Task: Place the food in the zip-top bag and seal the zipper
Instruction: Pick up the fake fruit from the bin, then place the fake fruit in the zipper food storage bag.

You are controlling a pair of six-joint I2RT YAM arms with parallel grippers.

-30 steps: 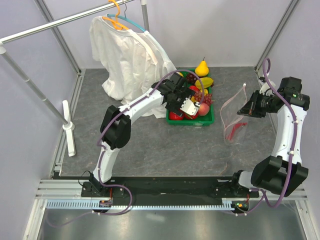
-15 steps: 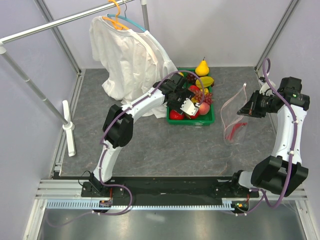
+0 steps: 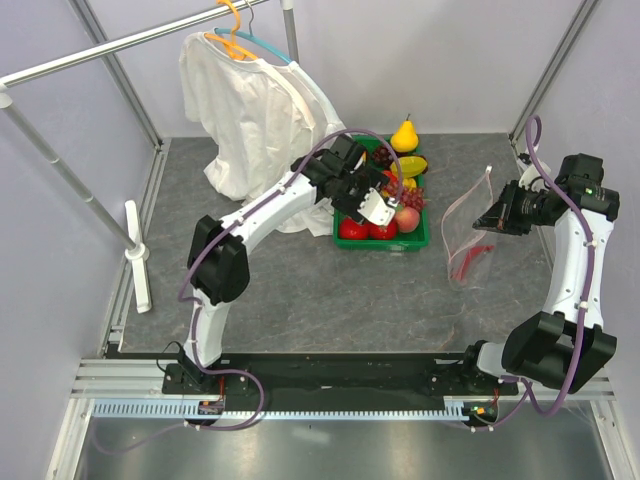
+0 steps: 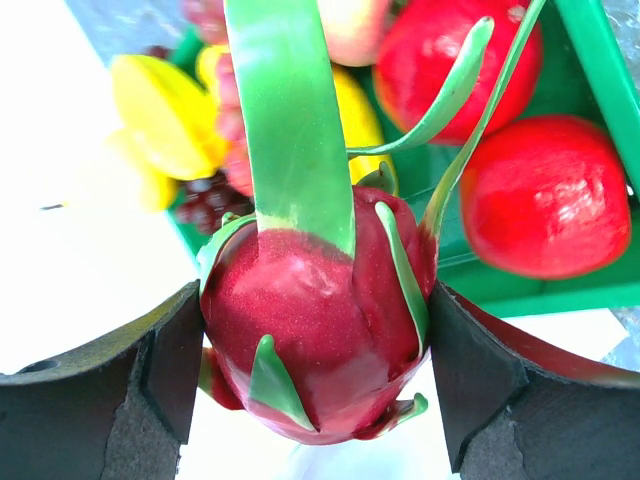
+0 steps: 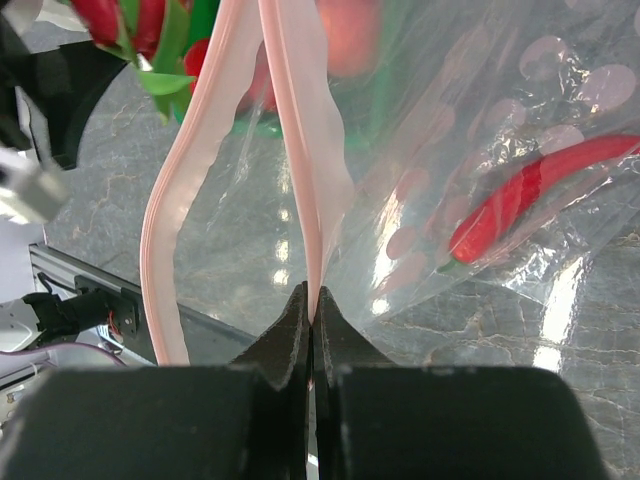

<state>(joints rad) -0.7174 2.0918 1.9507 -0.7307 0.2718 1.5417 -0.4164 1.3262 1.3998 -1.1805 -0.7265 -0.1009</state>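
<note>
My left gripper [image 3: 376, 207] [image 4: 315, 385] is shut on the pink-red dragon fruit [image 4: 300, 310], holding it by its sides over the green tray [image 3: 420, 240]. The yellow banana bunch [image 3: 412, 165] [image 4: 160, 125] lies in the tray. My right gripper [image 3: 493, 220] [image 5: 312, 300] is shut on the pale pink zipper [image 5: 300, 150], holding the clear zip-top bag [image 3: 466, 232] up with its mouth open toward the tray. The small red pepper [image 5: 520, 195] [image 3: 468, 258] lies inside the bag.
The tray also holds round red fruits [image 4: 545, 195], a peach fruit [image 3: 407, 219], dark grapes [image 3: 412, 197] and a yellow pear [image 3: 404, 136]. A white shirt [image 3: 255, 110] hangs from a rack at the back left. A white piece [image 3: 138, 255] lies at the far left.
My left arm's elbow has swung left and its gripper has shifted slightly back over the tray, still holding the dragon fruit. The right arm and the bag have not moved.
</note>
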